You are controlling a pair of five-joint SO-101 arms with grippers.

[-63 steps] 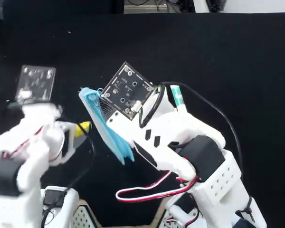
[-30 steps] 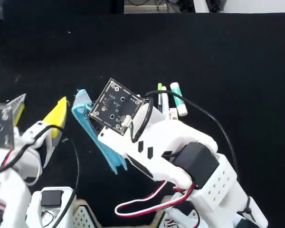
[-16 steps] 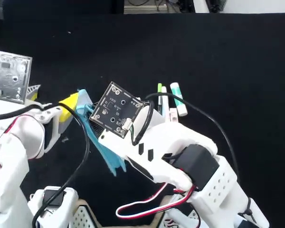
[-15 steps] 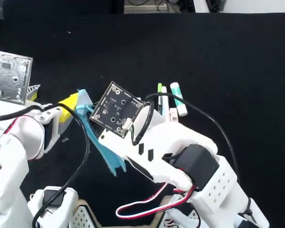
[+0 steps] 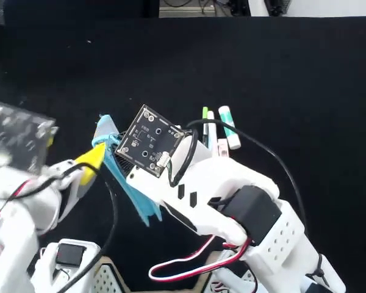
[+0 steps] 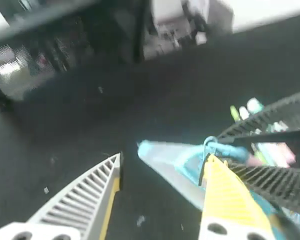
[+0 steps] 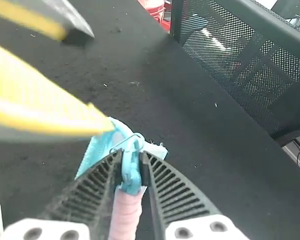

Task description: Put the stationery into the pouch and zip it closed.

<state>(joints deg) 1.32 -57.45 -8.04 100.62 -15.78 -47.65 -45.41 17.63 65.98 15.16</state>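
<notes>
- The right claw (image 7: pixel 130 156) is shut tight on the blue zip tab (image 7: pixel 131 170) at the far end of the pouch (image 5: pixel 133 186).
- The pouch is long and thin and hangs edge-on in the air. It runs from that far end back toward the robot, under the right arm.
- The left claw (image 6: pixel 161 161) is wide apart and holds nothing. The pouch's tip lies beyond its two fingers, so this claw is closest to that end.
- The pens (image 5: pixel 219 128) lie on the counter (image 5: pixel 280 73) on the other side of the right arm. They point away from the robot.
</notes>
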